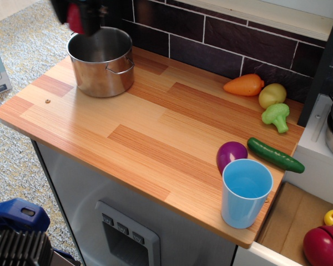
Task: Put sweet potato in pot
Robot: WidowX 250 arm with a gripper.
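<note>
At the top left edge of the view, the black gripper (80,14) is seen blurred, clenched around the glossy red sweet potato (75,18), which is held in the air above the far left rim of the pot (102,69). How wide the jaws stand cannot be made out through the blur. The pot is a shiny stainless-steel cylinder with a small loop handle, set at the back left of the striped wooden countertop (155,133). A smooth light-blue plastic cup (245,193) stands upright near the front right corner, with a purple egg-shaped toy (231,155) behind it.
</note>
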